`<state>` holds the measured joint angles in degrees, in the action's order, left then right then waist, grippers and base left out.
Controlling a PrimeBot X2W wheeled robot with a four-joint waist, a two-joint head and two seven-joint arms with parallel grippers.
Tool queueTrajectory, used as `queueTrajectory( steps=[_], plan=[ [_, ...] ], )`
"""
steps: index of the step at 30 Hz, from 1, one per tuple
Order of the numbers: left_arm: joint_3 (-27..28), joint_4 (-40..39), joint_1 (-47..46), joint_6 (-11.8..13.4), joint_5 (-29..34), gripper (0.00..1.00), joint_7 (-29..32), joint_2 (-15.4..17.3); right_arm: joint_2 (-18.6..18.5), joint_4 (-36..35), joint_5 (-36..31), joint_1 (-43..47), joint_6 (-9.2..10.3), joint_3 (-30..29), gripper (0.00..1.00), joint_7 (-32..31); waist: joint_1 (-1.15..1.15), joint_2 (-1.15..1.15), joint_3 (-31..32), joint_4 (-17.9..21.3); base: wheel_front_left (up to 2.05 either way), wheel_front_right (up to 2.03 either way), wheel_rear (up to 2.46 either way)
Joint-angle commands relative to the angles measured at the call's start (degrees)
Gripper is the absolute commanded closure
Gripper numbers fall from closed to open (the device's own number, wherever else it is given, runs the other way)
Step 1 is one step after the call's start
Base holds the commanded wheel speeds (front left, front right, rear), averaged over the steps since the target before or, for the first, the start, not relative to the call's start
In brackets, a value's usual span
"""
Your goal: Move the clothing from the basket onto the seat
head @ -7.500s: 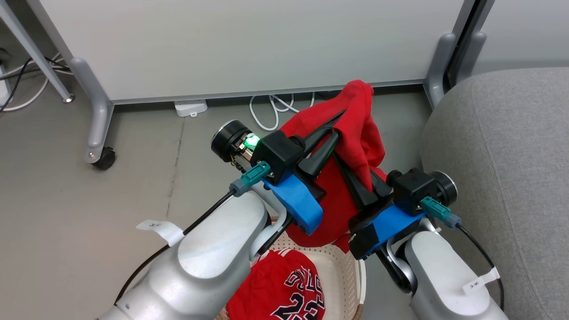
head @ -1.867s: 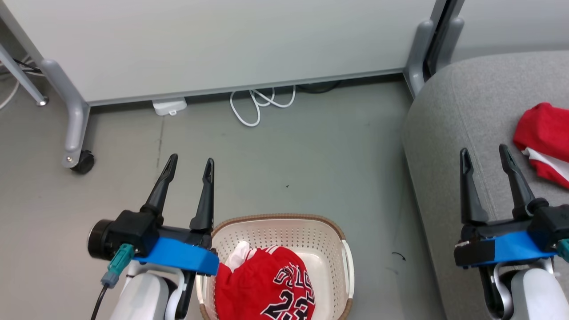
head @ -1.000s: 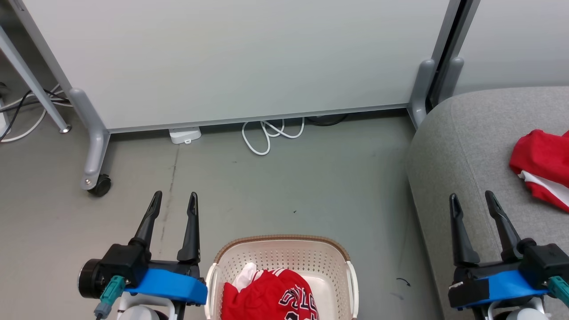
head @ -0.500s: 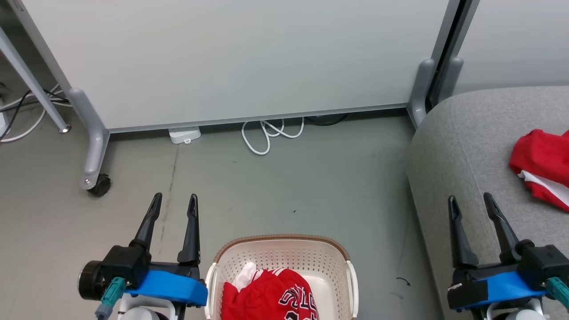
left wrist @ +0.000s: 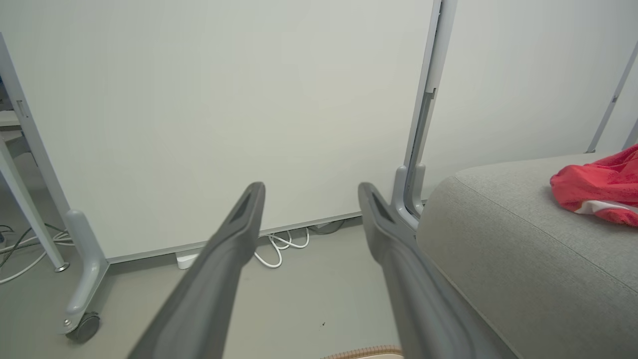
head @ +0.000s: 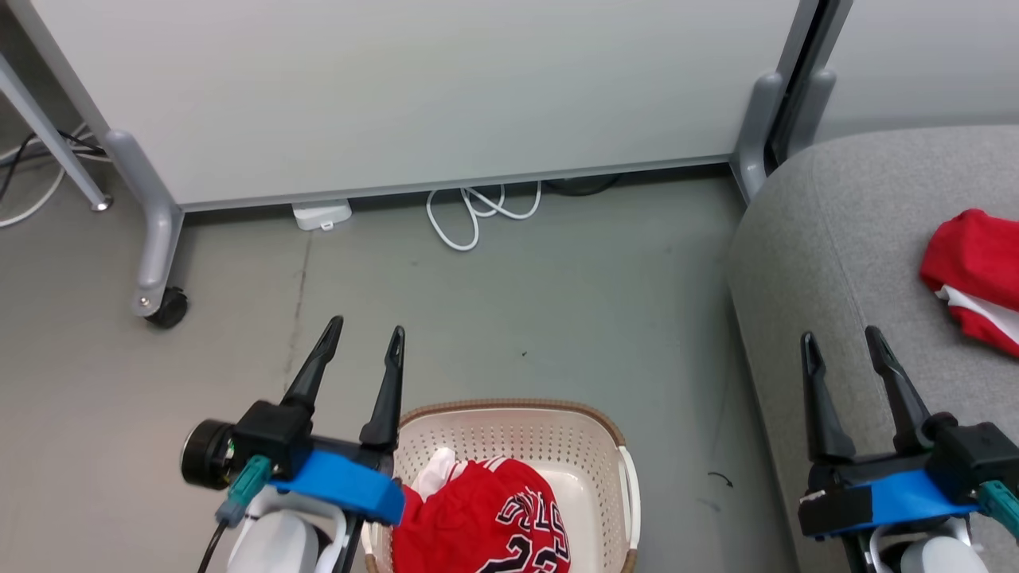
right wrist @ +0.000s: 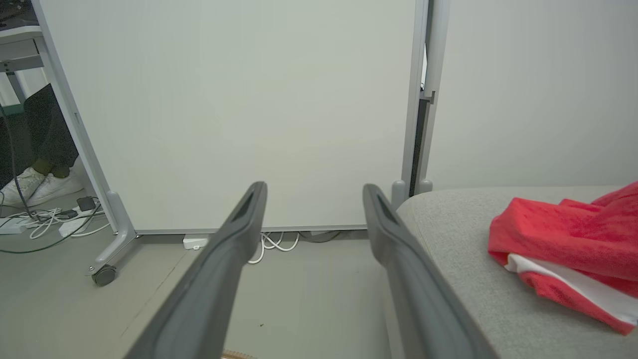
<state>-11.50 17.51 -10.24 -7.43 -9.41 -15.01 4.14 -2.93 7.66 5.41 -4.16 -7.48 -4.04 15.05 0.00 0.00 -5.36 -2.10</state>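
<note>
Red jersey fabric with black-and-white lettering (head: 486, 521) is being kept heaped in the cream-white perforated plastic basket (head: 509, 407). In the head view it is lying just right of the left gripper (head: 368, 325) and back toward its wrist. That gripper's two dark fingers (head: 386, 390) are being held spread, with nothing between them. The right gripper (head: 840, 334) is likewise being held with its fingers apart and empty, over the near edge of the large grey woven-fabric seat cushion (head: 836, 223). A second red garment with white trim (head: 967, 267) is lying on that cushion, right of and beyond those fingers, apart from them.

The step in hand is judged to be the reach into the basket for the jersey. It is best done with the spread fingers being tipped downward and brought over the raised middle of the heap, clear of the brown rim and the perforated wall. A thick fold should be pinched rather than one thin layer, so that the basket is not dragged up with the lift.
</note>
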Motion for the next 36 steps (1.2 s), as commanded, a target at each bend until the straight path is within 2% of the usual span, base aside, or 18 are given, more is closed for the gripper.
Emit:
queueTrajectory(
  steps=[1,5,7,14,31,36],
  plan=[
    [-0.92,0.83,-1.80,-0.03,-0.24,0.00,-0.25,0.82,0.06,-0.36,-0.42,-1.16,-0.03,0.07,0.00,0.19,0.00,0.00,-0.87,0.31,0.00,0.00,0.00],
    [-5.90,4.27,-6.43,-0.03,-1.39,0.00,-0.23,2.41,0.05,-0.85,-0.89,-2.59,-0.03,0.41,0.00,0.20,0.00,0.00,-3.34,1.06,0.00,0.00,0.00],
    [-10.15,7.65,-10.14,-0.04,-2.17,0.00,-0.21,3.60,0.05,-1.36,-1.15,-3.87,-0.03,0.65,0.00,0.20,0.00,0.00,-5.90,1.68,0.00,0.00,0.00],
    [-21.95,17.94,-19.39,-0.04,-4.09,0.00,-0.22,4.76,0.05,-2.72,-1.81,-7.52,-0.03,1.30,0.00,0.19,0.00,0.00,-13.07,3.32,0.00,0.00,0.00],
    [-47.35,41.73,-36.97,-0.04,-8.33,0.00,0.26,4.84,0.05,-6.75,-3.05,-16.12,-0.03,3.67,0.00,0.19,0.00,0.00,-30.21,8.02,0.00,0.00,0.00],
    [-53.84,46.01,-40.90,-0.04,-10.02,0.00,0.77,4.35,0.04,-8.27,-2.93,-18.68,-0.03,4.71,0.00,0.19,0.00,0.00,-35.31,9.17,0.00,0.00,0.00]
  ],
)
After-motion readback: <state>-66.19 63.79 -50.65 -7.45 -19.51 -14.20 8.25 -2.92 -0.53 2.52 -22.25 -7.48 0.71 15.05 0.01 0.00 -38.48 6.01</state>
